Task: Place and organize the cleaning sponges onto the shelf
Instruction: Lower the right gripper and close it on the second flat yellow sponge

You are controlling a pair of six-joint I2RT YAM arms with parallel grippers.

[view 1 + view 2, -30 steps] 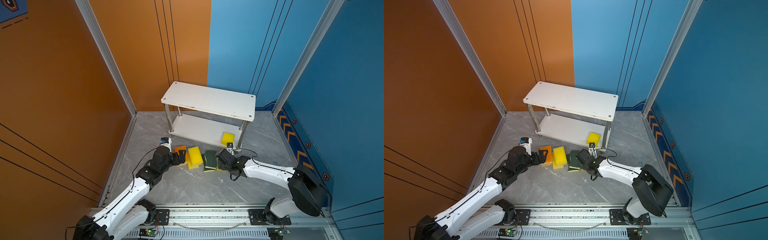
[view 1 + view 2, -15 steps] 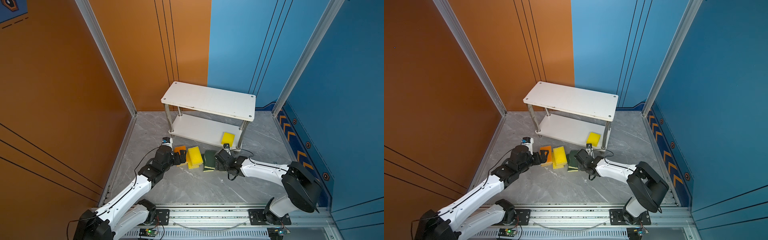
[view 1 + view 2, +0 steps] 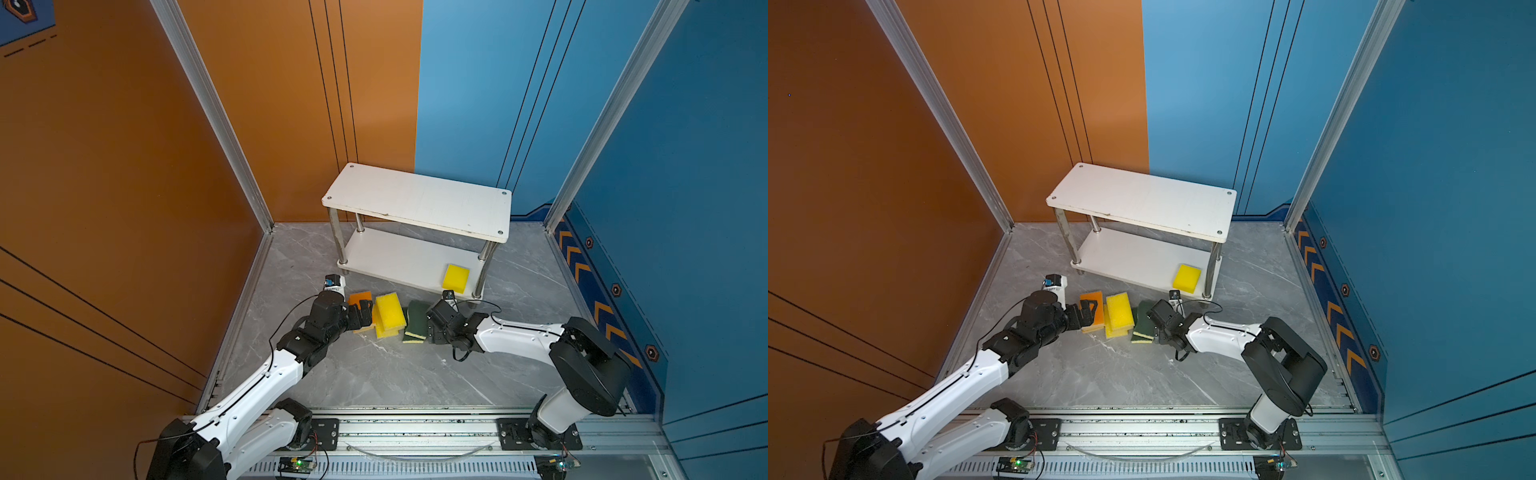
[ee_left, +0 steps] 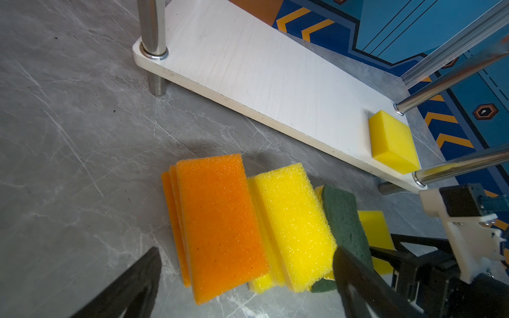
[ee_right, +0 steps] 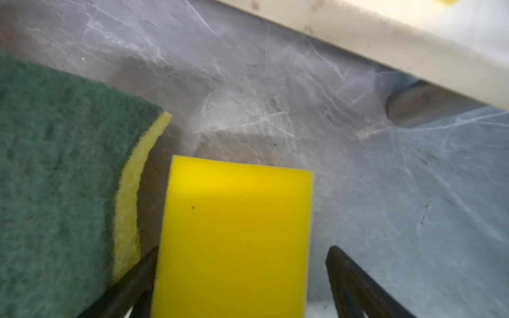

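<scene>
- I see the small two-tier shelf with white boards and chrome tube legs (image 3: pixel 417 199) near the back wall, at 12 o'clock from the row of sponges on the grey marble-pattern floor (image 3: pixel 374 374).
- One smooth yellow rectangular foam sponge (image 3: pixel 455 278) lies on the lower board, at its right end, just beside a chrome leg.
- On the floor the stack of orange-topped foam sponges (image 4: pixel 217 228) leans against the coarse yellow foam sponges (image 4: pixel 292 225), and at 3 o'clock of these stands the dark-green-on-yellow scouring pad (image 4: pixel 344 220).
- My left gripper (image 3: pixel 365 312) has its jaws spread wide well above the orange-topped stack and holds nothing.
- My right gripper (image 5: pixel 242 275) is at 3 o'clock of the scouring pad. A smooth yellow foam block (image 5: pixel 234 234) sits between its black fingers (image 5: pixel 355 286); one finger touches it, the other stands apart, so the jaws are not closed on it.
</scene>
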